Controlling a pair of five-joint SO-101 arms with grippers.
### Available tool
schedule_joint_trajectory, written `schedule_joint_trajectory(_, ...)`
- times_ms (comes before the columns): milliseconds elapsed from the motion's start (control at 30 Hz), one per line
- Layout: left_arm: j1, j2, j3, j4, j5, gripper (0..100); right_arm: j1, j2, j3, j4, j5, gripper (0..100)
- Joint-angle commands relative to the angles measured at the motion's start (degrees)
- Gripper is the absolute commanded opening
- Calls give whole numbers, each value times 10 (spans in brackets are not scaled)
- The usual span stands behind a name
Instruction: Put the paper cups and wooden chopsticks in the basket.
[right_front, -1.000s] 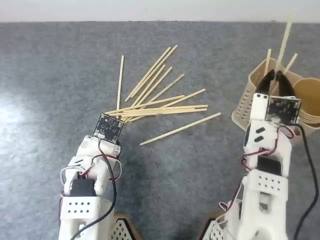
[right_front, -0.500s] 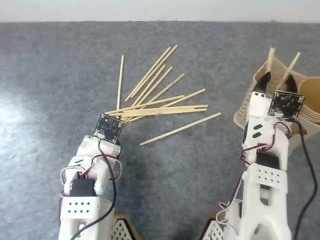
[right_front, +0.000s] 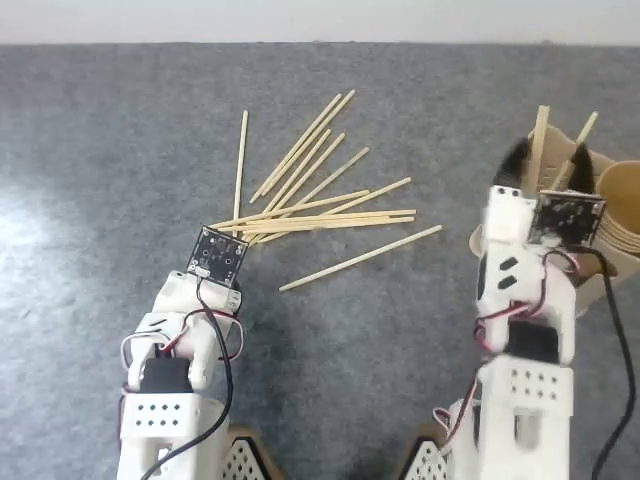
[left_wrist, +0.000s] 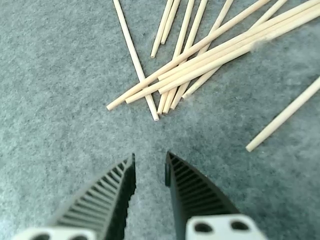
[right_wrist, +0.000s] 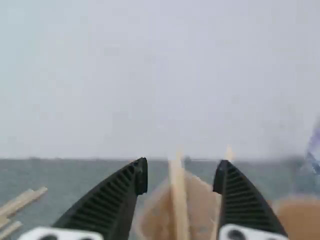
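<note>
Several wooden chopsticks (right_front: 310, 195) lie fanned out on the grey carpet (right_front: 100, 150), one chopstick (right_front: 360, 258) a little apart. My left gripper (left_wrist: 150, 159) hovers open just short of the near ends of the chopsticks (left_wrist: 200, 65), holding nothing. At the right stands the tan slotted basket (right_front: 482, 238) with paper cups (right_front: 620, 205) and three upright chopsticks (right_front: 541, 135) in it. My right gripper (right_front: 545, 165) is above the basket, open. An upright chopstick (right_wrist: 177, 200) rises between its jaws, which stand apart from it (right_wrist: 181, 175).
The left arm's body (right_front: 180, 360) and the right arm's body (right_front: 525, 360) stand at the near edge. The carpet's far edge meets a pale wall (right_front: 300, 20). Bare carpet lies between the chopstick pile and the basket.
The right gripper, shut on an upright chopstick a second ago, has opened and let it drop into the basket, then shifted slightly left. The left arm has not moved.
</note>
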Motion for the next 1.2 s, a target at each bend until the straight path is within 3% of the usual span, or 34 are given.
schedule_joint_trajectory(0, -1, -4, -3, -16, 6, 101, -44, -62, -102, 117, 21, 137)
schedule_joint_trajectory(133, -1, -4, -3, -15, 6, 101, -57, -20, -236, 278, 0, 148)
schedule_joint_trajectory(467, -1, -4, -3, -14, 6, 101, -56, 255, -693, 651, -15, 168)
schedule_joint_trajectory(833, -1, -4, -3, -13, 4, 101, -51, 561, -1015, 840, -14, 137)
schedule_joint_trajectory(1067, 1, -4, -3, -13, 4, 101, 19, 742, -1261, 987, -17, 136)
schedule_joint_trajectory(1167, 2, -4, -3, -13, 4, 101, 35, 773, -1273, 991, -17, 136)
